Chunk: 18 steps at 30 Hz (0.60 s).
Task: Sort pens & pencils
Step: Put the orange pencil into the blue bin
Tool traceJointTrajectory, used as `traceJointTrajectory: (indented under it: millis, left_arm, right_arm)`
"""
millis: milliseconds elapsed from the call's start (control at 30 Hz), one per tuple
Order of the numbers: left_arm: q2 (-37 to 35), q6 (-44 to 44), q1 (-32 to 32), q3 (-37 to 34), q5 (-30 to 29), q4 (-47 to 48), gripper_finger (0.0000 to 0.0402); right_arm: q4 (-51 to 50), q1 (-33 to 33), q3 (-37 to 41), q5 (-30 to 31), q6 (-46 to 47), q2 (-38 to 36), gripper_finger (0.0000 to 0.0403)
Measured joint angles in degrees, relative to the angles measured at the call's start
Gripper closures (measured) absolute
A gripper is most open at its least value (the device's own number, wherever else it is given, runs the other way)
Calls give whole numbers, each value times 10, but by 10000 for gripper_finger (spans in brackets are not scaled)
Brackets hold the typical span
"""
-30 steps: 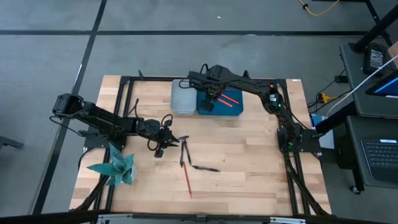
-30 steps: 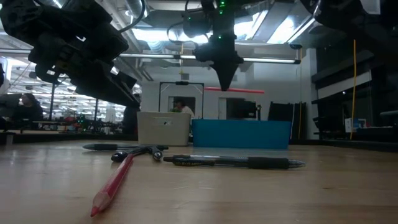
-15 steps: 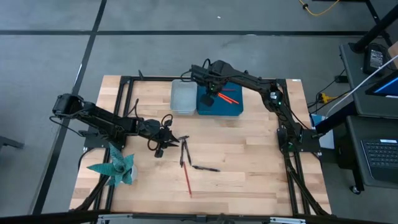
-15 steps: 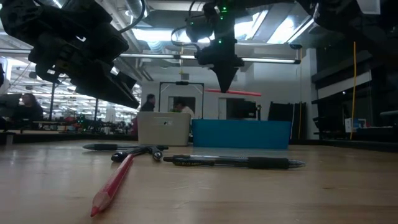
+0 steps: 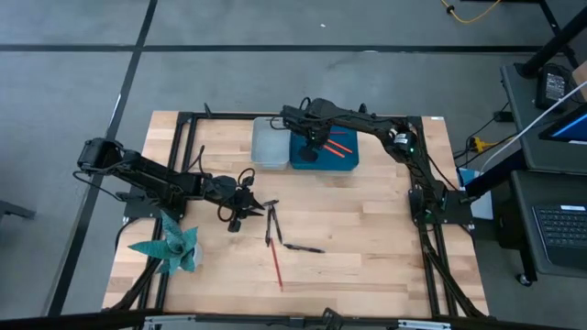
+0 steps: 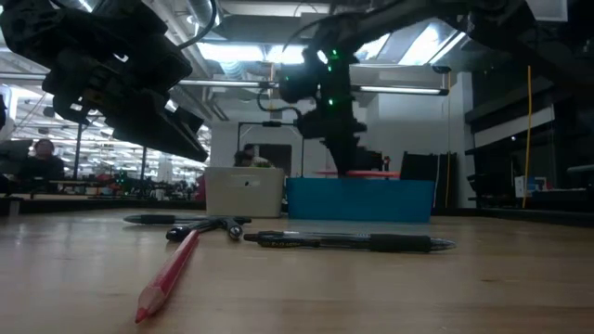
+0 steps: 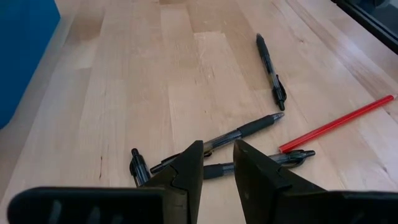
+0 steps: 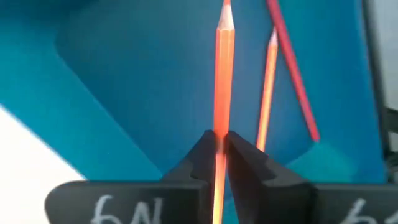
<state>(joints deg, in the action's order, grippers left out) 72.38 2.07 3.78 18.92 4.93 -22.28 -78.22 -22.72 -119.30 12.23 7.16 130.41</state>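
Note:
My right gripper (image 8: 219, 146) is shut on an orange pencil (image 8: 224, 68) over the blue bin (image 5: 326, 161), low by its rim (image 6: 371, 182) in the low view. Two more pencils, one orange (image 8: 267, 93) and one red (image 8: 292, 74), lie on the bin's floor. My left gripper (image 7: 217, 155) hovers open, with a narrow gap, above the table beside the black pens (image 7: 239, 130). Several pens lie flat and partly crossed (image 5: 271, 225), and one lies apart (image 5: 304, 247). A red pencil (image 5: 276, 266) lies flat on the wood nearby. My right gripper pinches the orange pencil's shaft (image 8: 224, 118) between its two fingers, partway along its length, with the sharpened tip pointing away from the wrist. The fingers come from above and lie across the pencil. The pencil is lifted clear and lies about level (image 6: 364, 173) at the bin's rim height.
A pale translucent bin (image 5: 269, 145) stands against the blue bin's left side, near the table's far edge. A teal folded-paper object (image 5: 171, 246) sits near the left edge. Bare wood lies right of the pens. People show in the room beyond the table.
My right gripper has come down with the orange pencil, from well above the blue bin to about its rim height, staying shut on it.

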Motion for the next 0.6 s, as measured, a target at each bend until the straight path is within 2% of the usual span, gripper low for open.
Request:
traceJointTrajectory:
  millis: [300, 600]
  left_arm:
    - [0, 0, 0, 0, 0, 0, 319]
    - [0, 0, 0, 0, -27, 0, 319]
  right_arm:
    - [109, -30, 120, -49, -14, -1, 370]
    - [146, -41, 147, -69, -31, -1, 367]
